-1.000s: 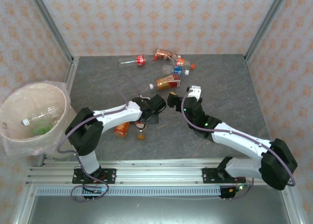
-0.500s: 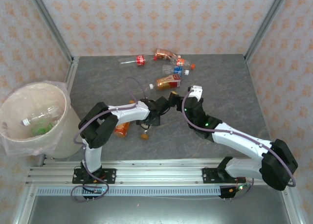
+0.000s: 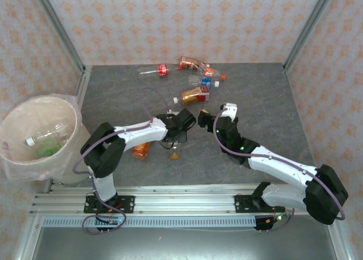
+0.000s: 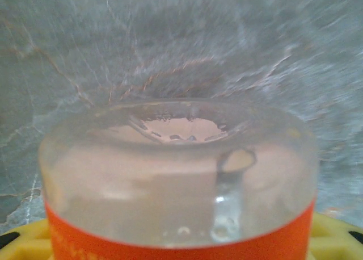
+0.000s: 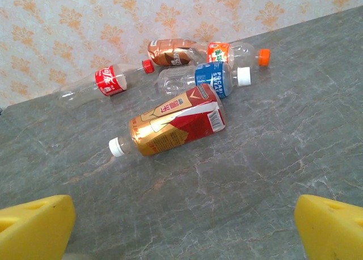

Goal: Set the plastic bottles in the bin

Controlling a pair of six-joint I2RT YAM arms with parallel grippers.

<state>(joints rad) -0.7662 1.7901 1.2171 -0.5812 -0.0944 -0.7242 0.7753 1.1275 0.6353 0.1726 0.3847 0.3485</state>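
My left gripper [image 3: 180, 126] is shut on a clear bottle with an orange label [image 4: 181, 175], whose base faces the wrist camera. Yellow pads [image 4: 17, 240] show at both sides of it, and its orange cap end [image 3: 174, 155] sticks out toward the near edge. My right gripper [image 3: 203, 113] stands open over bare table, fingers [image 5: 34, 226] wide apart. Beyond it lie a gold-and-red bottle [image 5: 176, 121], a blue-labelled one [image 5: 207, 78], a red-labelled one [image 5: 105, 81], a brown one [image 5: 173, 51] and an orange-capped one [image 5: 238, 53]. Another orange bottle [image 3: 142, 150] lies under the left arm.
The pink-beige bin [image 3: 57, 109] with its clear liner stands off the table's left edge and holds a couple of bottles [image 3: 42, 142]. Metal posts and patterned walls close the table at the back and sides. The two grippers are close together at mid-table.
The left arm's elbow has swung out and nearer, and the held bottle's orange cap has shifted right. The right gripper has drifted slightly right and nearer.
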